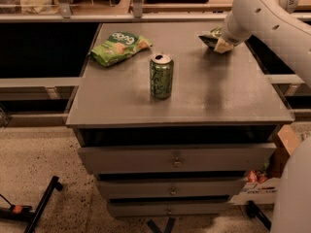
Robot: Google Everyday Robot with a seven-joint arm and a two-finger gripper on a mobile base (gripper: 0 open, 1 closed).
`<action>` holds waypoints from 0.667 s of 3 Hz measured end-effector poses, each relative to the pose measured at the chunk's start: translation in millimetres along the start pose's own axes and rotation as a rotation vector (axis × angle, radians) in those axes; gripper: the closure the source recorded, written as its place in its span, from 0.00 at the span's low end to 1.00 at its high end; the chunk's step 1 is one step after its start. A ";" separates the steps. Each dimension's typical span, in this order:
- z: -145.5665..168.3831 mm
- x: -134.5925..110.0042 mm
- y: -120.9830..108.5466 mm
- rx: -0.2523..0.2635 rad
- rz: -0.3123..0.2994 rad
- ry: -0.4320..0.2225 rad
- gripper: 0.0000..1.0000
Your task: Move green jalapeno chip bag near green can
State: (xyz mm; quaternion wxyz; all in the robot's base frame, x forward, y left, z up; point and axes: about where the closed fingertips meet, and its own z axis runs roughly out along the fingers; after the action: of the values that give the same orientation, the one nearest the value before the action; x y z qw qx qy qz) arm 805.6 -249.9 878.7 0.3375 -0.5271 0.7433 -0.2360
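I see gripper (223, 44) at green jalapeno chip bag (209, 36), back-right of table (204, 101); can't tell its grip. Green can (161, 75) well apart.

Grey drawer cabinet (218, 91), three drawers (177, 158) facing 6 o'clock. Speckled floor (39, 149) beneath. Black stand leg (43, 204) at 7 o'clock. Dim, warm light.

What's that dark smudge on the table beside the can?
Camera view: likely a soft shadow on the tabletop, cast by the arm overhead; its gripper is at the green jalapeno chip bag. The green can top glints.
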 end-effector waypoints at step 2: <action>3.8 0.8 2.9 0.000 -0.011 0.018 0.87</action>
State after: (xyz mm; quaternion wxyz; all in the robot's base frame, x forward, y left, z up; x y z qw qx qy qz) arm 806.5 -249.6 873.9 0.3293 -0.5290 0.7435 -0.2427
